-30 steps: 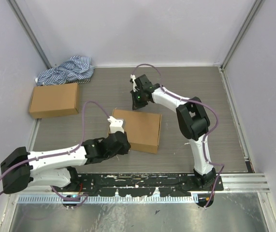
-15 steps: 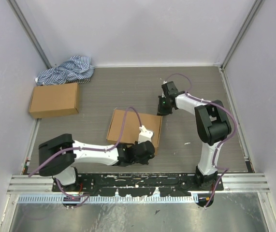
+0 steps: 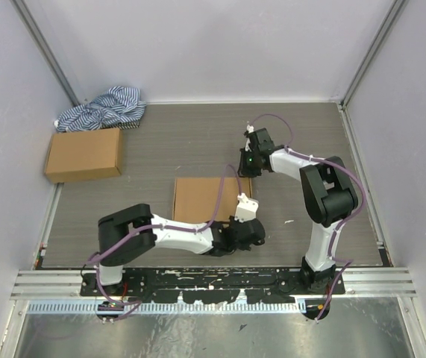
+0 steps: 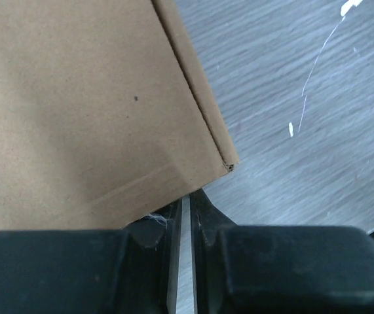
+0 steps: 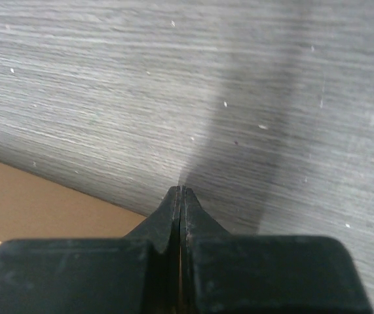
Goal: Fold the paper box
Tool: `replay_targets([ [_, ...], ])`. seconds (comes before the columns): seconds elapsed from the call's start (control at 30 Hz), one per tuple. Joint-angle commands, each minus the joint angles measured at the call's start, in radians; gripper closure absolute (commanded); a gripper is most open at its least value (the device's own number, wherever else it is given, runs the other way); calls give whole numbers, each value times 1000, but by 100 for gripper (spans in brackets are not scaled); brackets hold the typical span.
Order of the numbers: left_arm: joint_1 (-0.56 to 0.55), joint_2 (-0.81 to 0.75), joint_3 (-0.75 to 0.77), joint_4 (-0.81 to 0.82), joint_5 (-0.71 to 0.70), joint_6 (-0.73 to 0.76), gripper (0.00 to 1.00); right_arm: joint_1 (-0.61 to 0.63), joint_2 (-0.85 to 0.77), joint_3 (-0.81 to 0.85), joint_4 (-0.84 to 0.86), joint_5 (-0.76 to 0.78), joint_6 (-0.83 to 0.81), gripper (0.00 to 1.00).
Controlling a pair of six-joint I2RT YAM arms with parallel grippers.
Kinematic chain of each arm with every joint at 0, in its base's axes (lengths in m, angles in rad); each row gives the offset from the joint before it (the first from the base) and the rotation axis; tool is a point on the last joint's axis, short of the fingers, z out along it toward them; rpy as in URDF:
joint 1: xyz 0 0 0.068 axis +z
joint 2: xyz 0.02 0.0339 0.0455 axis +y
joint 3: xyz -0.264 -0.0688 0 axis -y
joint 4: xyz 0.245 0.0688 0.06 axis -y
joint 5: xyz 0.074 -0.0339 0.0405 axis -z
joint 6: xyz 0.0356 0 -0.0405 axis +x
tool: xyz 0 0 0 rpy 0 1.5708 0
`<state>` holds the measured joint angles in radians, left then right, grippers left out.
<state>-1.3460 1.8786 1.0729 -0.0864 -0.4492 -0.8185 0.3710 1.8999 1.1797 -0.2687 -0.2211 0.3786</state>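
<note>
The paper box (image 3: 209, 200) lies closed and flat in the middle of the table, a brown cardboard rectangle. My left gripper (image 3: 248, 227) is at its near right corner, and in the left wrist view the fingers (image 4: 185, 199) are shut with only a thin slit between them, tips tucked against the box's edge (image 4: 193, 173). My right gripper (image 3: 244, 171) is shut and empty, low over the table just beyond the box's far right corner. In the right wrist view its tips (image 5: 181, 191) are over bare table, with the box (image 5: 36, 199) at lower left.
A smaller ready-made brown box (image 3: 83, 154) sits at the far left, with a striped blue-and-white cloth (image 3: 102, 108) behind it. Grey walls close in the table on three sides. A metal rail (image 3: 213, 276) runs along the near edge.
My left arm swept right along the box's near edge to its right corner, and the box turned squarer to the table. My right gripper moved right, then settled by the far right corner.
</note>
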Motion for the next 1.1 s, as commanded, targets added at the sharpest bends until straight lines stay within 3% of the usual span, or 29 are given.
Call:
replay_targets([
  [0.0, 25, 69, 116, -35, -252, 10, 84, 46, -26, -3, -72, -85, -27, 99],
  [0.13, 33, 42, 110, -63, -303, 30, 84, 46, -33, 12, -81, -12, -12, 99],
  [0.43, 32, -50, 44, -73, -233, 73, 77, 44, -62, 125, -138, 148, 16, 99],
  [0.67, 31, -34, 93, -82, -205, 99, 72, 43, -61, 274, -212, 174, -14, 95],
  [0.9, 32, -106, 72, -92, -193, 108, 67, 41, -211, 287, -232, 279, -28, 88],
  [0.97, 29, -146, 52, -104, -182, 107, 60, 40, -275, 267, -231, 308, -29, 86],
  [1.03, 22, -186, 38, -125, -160, 116, 47, 40, -351, 228, -219, 352, -17, 73],
  [1.07, 20, -206, 37, -140, -142, 127, 43, 41, -394, 201, -218, 390, 5, 57],
])
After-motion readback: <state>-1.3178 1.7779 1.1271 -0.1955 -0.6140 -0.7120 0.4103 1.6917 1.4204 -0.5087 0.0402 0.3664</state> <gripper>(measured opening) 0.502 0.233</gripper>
